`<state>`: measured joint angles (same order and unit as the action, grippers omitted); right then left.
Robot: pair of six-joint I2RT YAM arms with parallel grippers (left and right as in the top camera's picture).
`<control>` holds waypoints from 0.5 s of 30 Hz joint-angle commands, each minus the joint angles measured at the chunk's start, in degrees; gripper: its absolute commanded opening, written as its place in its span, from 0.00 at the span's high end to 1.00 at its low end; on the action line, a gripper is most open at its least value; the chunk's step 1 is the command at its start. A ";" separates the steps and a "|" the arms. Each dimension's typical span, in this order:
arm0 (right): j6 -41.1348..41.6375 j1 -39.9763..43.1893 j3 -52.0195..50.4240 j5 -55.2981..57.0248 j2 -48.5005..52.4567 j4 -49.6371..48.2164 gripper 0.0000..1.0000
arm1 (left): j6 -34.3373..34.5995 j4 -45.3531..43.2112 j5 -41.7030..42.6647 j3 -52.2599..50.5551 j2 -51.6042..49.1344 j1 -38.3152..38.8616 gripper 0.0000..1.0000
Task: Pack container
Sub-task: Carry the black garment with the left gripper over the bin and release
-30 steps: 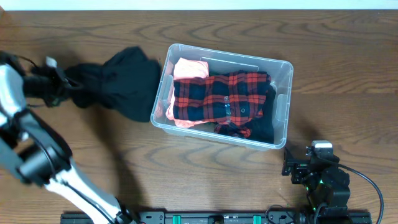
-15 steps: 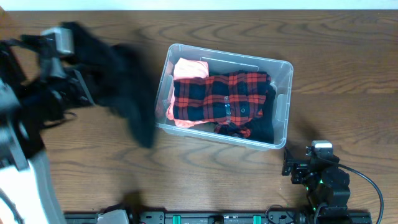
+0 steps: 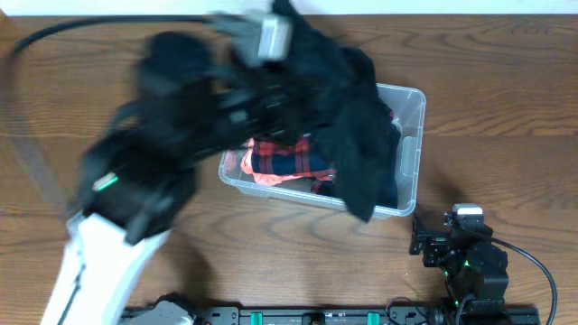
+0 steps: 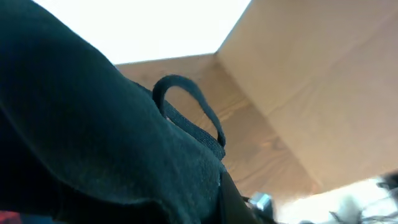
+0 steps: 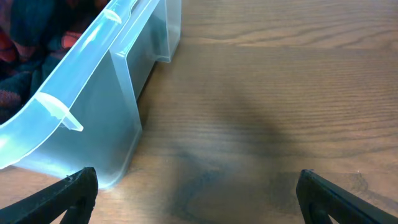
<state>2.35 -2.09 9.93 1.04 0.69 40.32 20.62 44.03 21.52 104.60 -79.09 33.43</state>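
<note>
Hovering released above the brown wooden surface, the right pincer idles beside the large rectangular clear plastic container, mid-surface, which holds a red plaid shirt. Above it, the left pincer grasps a black fabric garment, not yet dropped in.

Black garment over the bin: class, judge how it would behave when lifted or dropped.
Probably floppy: the black garment hangs in loose folds over the bin. It would likely slump rather than stand once dropped in. It may snag: a thin loop sticks out from it.
</note>
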 commanded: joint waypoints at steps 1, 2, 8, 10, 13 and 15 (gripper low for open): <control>0.37 0.35 -0.04 -0.02 -0.37 0.09 0.01 | 4.44 -4.46 -14.58 1.01 -5.57 5.66 0.94; 0.37 0.35 -0.04 -0.02 -0.37 0.09 0.01 | 5.16 -5.75 -15.63 1.01 -7.32 6.99 0.94; 0.37 0.35 -0.02 -0.02 -0.37 0.09 0.01 | 9.09 -7.96 -22.77 0.94 -15.80 12.28 0.94; 0.37 0.35 -0.02 0.00 -0.37 0.09 0.01 | 9.09 -6.69 -24.24 0.85 -17.49 12.94 0.94; 0.37 0.35 -0.02 -0.02 -0.37 0.09 0.01 | 9.07 -1.95 -27.52 0.85 -19.41 13.05 0.94; 0.37 0.35 -0.04 -0.02 -0.37 0.09 0.01 | 9.07 2.40 -31.43 0.74 -20.13 12.87 0.94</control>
<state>2.35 -2.09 9.93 1.04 0.69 40.29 28.73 43.90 -2.42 104.38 -98.83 46.65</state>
